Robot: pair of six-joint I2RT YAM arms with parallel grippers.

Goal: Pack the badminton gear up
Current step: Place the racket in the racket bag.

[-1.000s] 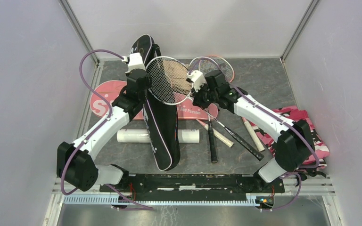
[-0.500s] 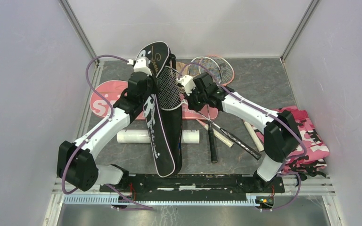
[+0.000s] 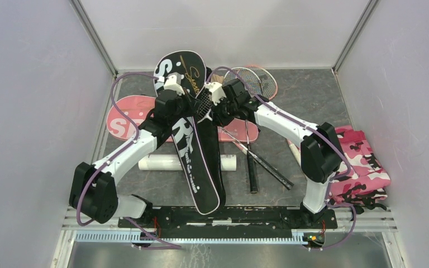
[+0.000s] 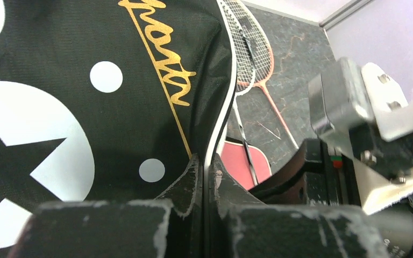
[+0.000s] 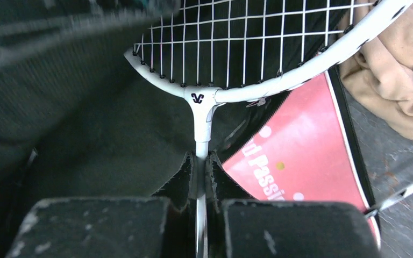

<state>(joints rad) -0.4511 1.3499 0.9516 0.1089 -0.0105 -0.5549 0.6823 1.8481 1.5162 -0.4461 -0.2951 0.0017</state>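
One racket out of several is partway into a cover, so packing is judged to be at an early stage. At far left the pink cover (image 3: pixel 122 120) lies flat on the worktop (image 3: pixel 313 95) and appears unfilled. Just in front of it the white tube (image 3: pixel 159 162) lies on the worktop, partly under the black cover (image 3: pixel 198 162). The left end effector (image 4: pixel 205 169) is clenched on the white-piped edge of the black cover, holding it raised and tilted, wide end toward the far wall. The white racket (image 5: pixel 198 102) has its strung head at the cover's opening, against the dark fabric; how deep it sits cannot be told. The right end effector (image 5: pixel 198 161) is clenched on the racket shaft just below the throat. Further right, two more rackets (image 3: pixel 254 78) lie at the far side, and loose racket handles (image 3: pixel 251 173) rest uncovered on the worktop. No shuttlecock can be made out. Judged outstanding: seat the held racket, close the cover, pack the other rackets and the tube
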